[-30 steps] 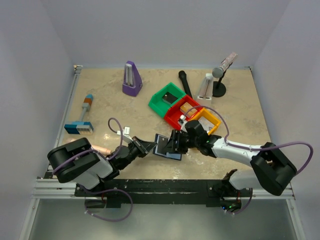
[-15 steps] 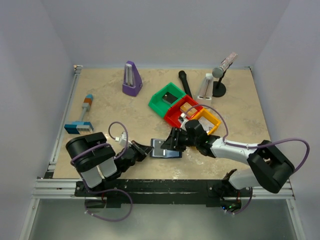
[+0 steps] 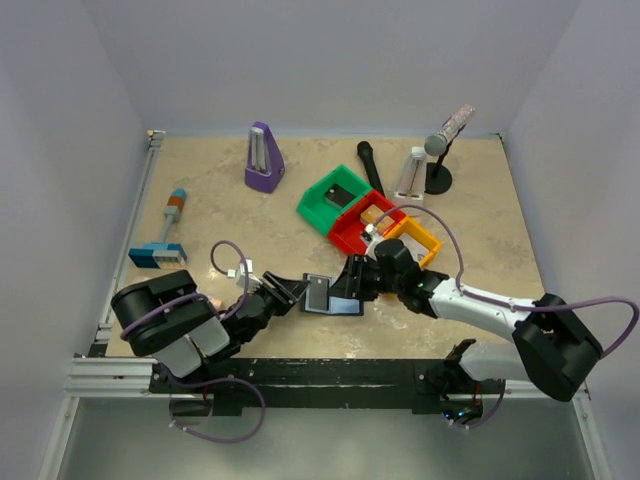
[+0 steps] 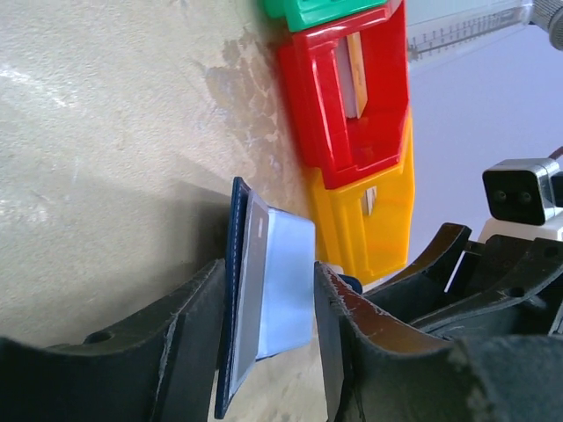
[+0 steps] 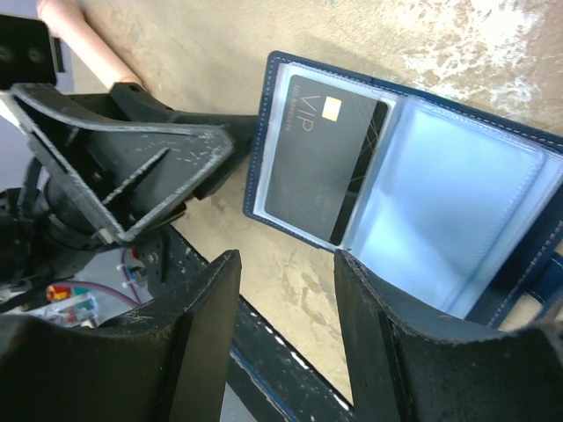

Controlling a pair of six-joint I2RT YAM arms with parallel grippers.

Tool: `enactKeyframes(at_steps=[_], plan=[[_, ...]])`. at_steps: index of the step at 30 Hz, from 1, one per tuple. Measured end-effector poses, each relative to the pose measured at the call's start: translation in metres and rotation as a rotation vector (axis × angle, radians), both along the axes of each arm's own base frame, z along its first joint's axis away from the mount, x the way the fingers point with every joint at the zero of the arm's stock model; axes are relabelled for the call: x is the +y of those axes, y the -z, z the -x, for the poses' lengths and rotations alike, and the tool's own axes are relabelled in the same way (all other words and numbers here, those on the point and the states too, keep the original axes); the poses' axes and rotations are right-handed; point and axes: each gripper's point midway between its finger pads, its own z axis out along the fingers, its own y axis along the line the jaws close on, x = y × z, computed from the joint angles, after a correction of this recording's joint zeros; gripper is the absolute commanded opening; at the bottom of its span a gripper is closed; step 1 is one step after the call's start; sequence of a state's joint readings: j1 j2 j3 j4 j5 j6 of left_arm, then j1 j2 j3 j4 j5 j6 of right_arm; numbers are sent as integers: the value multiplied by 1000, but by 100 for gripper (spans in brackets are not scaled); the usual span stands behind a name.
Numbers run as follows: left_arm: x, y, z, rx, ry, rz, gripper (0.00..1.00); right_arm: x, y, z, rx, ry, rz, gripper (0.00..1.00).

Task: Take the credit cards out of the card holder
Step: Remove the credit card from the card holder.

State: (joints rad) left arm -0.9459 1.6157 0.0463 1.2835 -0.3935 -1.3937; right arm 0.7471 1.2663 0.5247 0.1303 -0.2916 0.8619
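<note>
The card holder [image 3: 334, 296], a navy bifold with pale blue inner panels, lies open on the table in front of the arms. One dark grey credit card [image 5: 321, 158], marked VIP with a gold chip, sits in its left panel. The right panel [image 5: 444, 207] shows no card. My left gripper [image 4: 268, 268] is open. The holder's left flap [image 4: 234, 290] lies between its fingers, with the card [image 4: 251, 281] against it. My right gripper [image 5: 286, 259] is open just above the holder's right half, with only table between its fingertips. The two grippers face each other across the holder [image 5: 264, 132].
Green [image 3: 335, 197], red [image 3: 362, 225] and yellow [image 3: 415, 240] bins stand just behind the holder. Farther back are a purple metronome [image 3: 263, 158], a black microphone [image 3: 370, 165] and a microphone on a stand [image 3: 440, 150]. A blue and orange tool [image 3: 165, 235] lies left.
My left gripper was shut and has now opened around the holder's left flap. The holder has settled flatter and slightly left. The right gripper's jaws have kept the same width.
</note>
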Motion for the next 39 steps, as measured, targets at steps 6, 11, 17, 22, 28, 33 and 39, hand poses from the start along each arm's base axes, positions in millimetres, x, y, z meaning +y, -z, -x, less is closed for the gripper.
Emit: enactKeyframes(at_steps=[6,11,17,22,28,33,39], plan=[[-4,-34,-1,-95,23,44,58,-10,-18,-2,-74,-10,44,52],[3,-75,6,-169,33,72,60,-15,-50,-10,-179,-10,58,52],[29,-58,13,-138,0,-115,65,-24,-48,-9,-203,-19,124,51],[44,-38,12,-43,-18,-414,87,-32,-49,-7,-255,-37,255,51],[73,-45,1,35,-137,-642,97,-49,-65,-29,-372,72,480,71],[75,-71,0,-136,-91,-523,92,-60,-50,-28,-316,97,502,72],[65,-72,-3,-223,31,-454,90,-32,-39,-12,-242,2,340,75]])
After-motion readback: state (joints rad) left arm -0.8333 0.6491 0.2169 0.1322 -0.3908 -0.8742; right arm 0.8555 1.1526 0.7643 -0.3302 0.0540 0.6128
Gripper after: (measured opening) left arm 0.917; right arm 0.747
